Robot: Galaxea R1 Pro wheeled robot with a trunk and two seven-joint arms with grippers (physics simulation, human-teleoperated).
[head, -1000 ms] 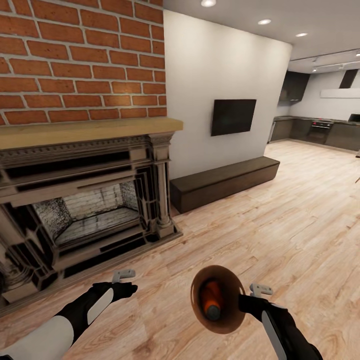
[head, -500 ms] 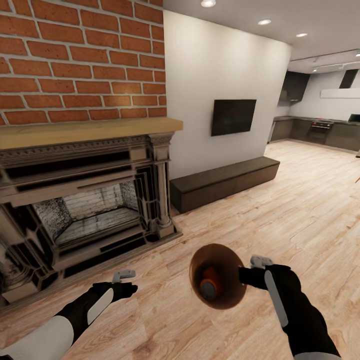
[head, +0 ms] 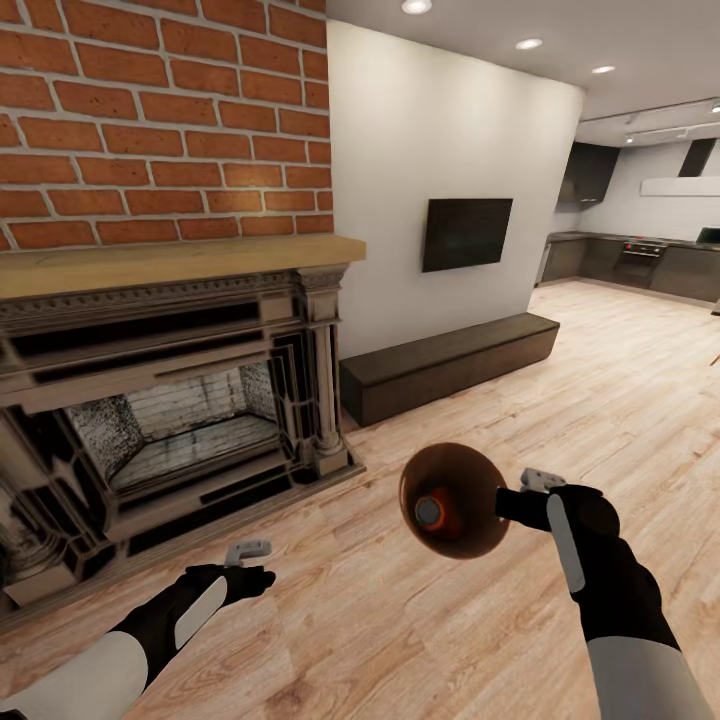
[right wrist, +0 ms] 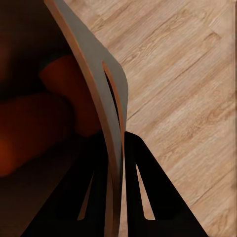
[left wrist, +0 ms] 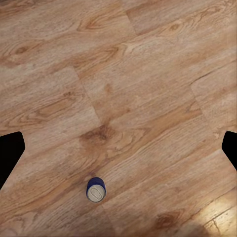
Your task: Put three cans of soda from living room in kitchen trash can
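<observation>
My right gripper [head: 512, 500] is shut on the rim of the copper-brown tash can [head: 478, 478], which hangs above the floor with its mouth tipped toward me. Two orange cans of soda [head: 436, 512] lie inside, one grey top showing. The right wrist view has the bin wall [right wrist: 94, 64] clamped between dark fingers [right wrist: 148, 192], with orange can bodies [right wrist: 64, 84] in the dark inside. My left gripper [head: 262, 565] hangs open low over the planks. Its wrist view looks down on a dark blue can of soda [left wrist: 96, 189] standing upright on the floor, apart from the fingers [left wrist: 10, 153].
This is the living room: an ornate fireplace [head: 170, 400] under a red brick chimney [head: 160, 120] at left, a low dark bench [head: 450, 365] and a wall TV [head: 466, 232] ahead. Light wood floor [head: 600, 400] runs toward the dark kitchen cabinets [head: 640, 262] at far right.
My right arm has raised the tash can, with the orange cans in it, upward and a little to the right. The left arm and the view have stayed still.
</observation>
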